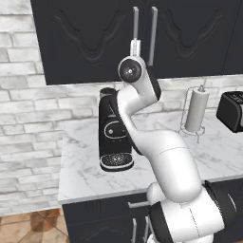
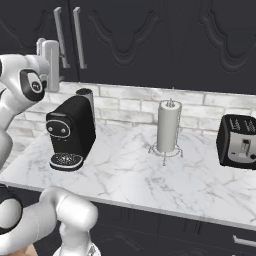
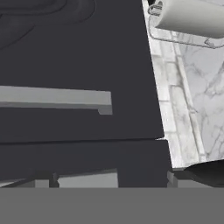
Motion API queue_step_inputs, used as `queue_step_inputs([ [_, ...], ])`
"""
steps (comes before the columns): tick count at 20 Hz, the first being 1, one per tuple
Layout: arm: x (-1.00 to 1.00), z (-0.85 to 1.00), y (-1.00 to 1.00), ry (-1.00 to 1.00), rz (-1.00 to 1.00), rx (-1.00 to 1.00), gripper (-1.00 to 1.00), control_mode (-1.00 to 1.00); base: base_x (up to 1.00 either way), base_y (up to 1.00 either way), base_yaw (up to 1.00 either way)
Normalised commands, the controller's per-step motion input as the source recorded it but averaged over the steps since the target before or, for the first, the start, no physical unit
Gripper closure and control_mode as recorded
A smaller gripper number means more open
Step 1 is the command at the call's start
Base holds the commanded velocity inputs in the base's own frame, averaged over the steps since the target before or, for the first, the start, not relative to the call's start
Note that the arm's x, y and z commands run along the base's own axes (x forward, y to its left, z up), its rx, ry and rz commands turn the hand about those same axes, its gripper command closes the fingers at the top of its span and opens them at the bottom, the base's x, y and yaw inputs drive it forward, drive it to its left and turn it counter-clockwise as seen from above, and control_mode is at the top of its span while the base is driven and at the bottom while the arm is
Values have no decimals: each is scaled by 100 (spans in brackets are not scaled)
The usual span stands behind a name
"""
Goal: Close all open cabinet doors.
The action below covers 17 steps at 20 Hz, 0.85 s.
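Here, black cabinet doors, no writing

Glossy white rounded arm segments joined by dark ringed joints, black round cap.

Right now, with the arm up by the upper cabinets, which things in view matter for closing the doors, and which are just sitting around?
Belongs to the job:
- cabinet doors, black uppers, left one still slightly ajar
- silver bar handles
- gripper, raised at the left handle

Just lying about:
- coffee machine
- paper towel holder
- toaster
- marble counter
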Motion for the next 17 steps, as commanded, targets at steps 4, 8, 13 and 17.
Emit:
queue_step_inputs([
  [4, 38, -5, 0, 0, 0, 0, -100, -100, 0, 0, 0],
  [8, 41, -9, 0, 2, 0, 0, -100, -100, 0, 0, 0],
  [13, 23, -10, 0, 1, 0, 0, -100, -100, 0, 0, 0],
  [17, -27, -11, -7, 0, 0, 0, -100, -100, 0, 0, 0],
])
